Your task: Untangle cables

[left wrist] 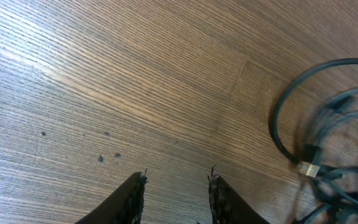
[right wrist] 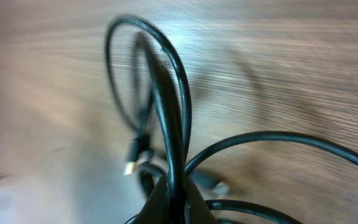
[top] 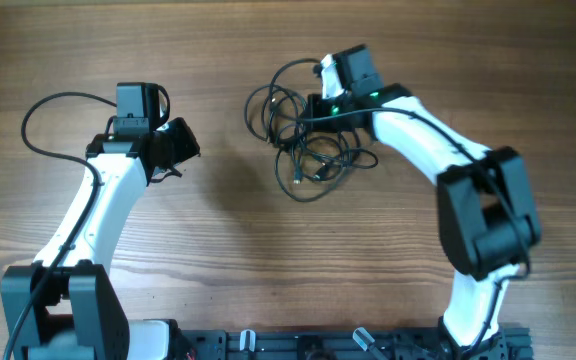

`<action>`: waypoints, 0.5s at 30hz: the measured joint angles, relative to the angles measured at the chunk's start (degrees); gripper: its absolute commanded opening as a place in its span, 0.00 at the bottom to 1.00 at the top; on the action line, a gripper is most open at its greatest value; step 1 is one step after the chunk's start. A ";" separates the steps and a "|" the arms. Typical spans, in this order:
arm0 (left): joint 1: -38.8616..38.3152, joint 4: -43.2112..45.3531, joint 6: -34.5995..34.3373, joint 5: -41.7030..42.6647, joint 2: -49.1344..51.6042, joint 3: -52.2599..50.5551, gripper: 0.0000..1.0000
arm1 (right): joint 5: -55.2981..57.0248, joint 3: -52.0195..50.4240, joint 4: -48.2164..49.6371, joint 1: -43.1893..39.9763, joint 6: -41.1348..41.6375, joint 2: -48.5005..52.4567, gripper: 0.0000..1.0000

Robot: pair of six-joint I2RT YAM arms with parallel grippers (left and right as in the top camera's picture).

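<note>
Here, the right end effector (right wrist: pixel 177 199) pinches the cables (right wrist: pixel 168 106).

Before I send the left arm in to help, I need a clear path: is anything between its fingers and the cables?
Nothing visible. Only bare table lies between the open left fingers and the cables. The right fingers pinch a cord at the pile's far side, out of that path.
</note>
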 measured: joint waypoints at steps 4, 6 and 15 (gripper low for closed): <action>0.00 0.00 0.00 -0.02 0.00 0.00 0.36 | -11.10 -0.09 0.09 -2.34 0.00 -8.20 0.04; 0.00 0.00 0.00 0.00 0.00 0.00 0.36 | -14.95 -0.09 0.09 -2.45 0.04 -11.28 0.04; 0.00 0.85 2.93 5.38 0.00 0.00 0.49 | -21.55 -0.11 -0.59 -2.29 4.87 -12.15 0.04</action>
